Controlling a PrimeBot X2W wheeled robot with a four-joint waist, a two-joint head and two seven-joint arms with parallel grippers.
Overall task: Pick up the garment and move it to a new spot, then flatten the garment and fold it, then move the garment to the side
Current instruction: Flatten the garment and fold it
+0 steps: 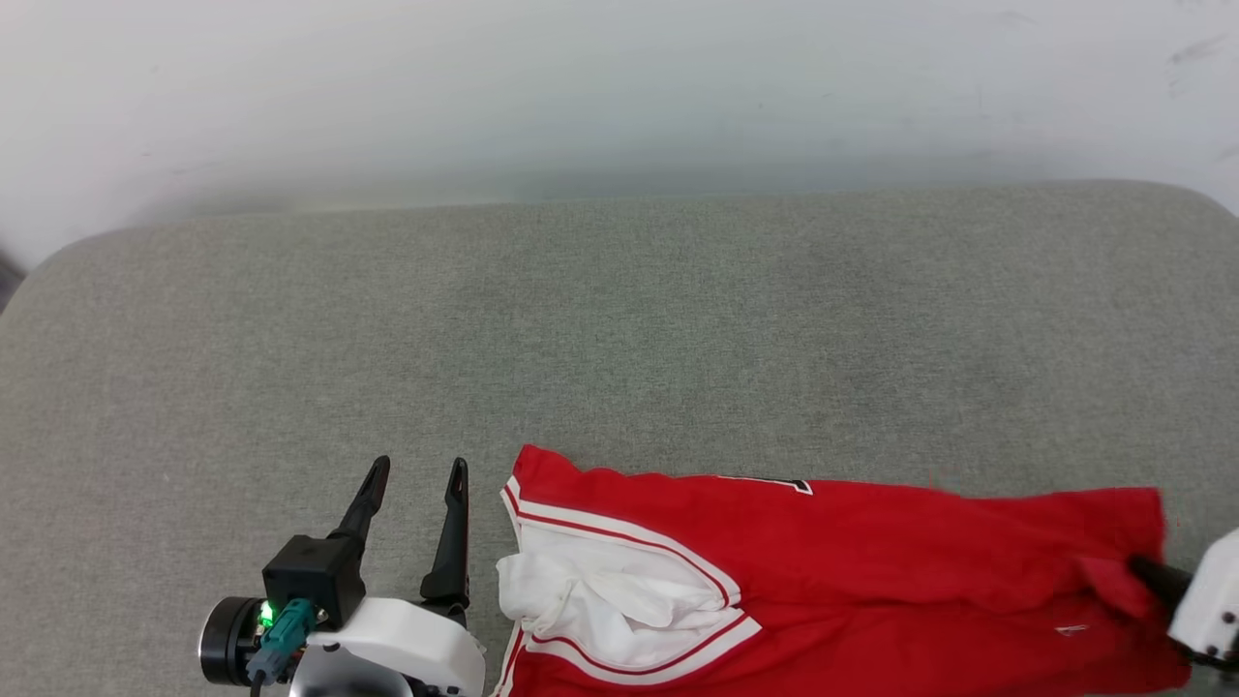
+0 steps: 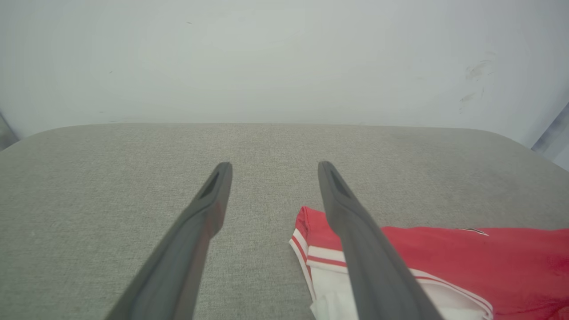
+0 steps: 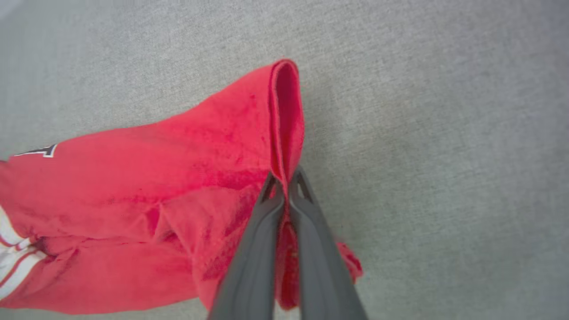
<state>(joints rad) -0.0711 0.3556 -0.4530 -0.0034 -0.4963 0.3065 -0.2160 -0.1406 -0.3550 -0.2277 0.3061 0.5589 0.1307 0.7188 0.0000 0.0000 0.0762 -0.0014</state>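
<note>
Two tools: clamped right tool (image 3: 284,175) tight onto the garment (image 1: 871,552) at its red edge fold; held left tool (image 1: 418,469) spread, empty, white cloth (image 1: 600,590) just to its right.

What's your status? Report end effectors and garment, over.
Copy: left end effector open, holding nothing; right end effector shut on garment edge. Rest lies rumpled on grey cushion. Nothing in the way.

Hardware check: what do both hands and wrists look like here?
Left hand: two long tapered dark fingers on a black block, white rounded wrist shell, teal plug by a green light, black round module. Right hand: same dark fingers, slotted tips, white casing.
</note>
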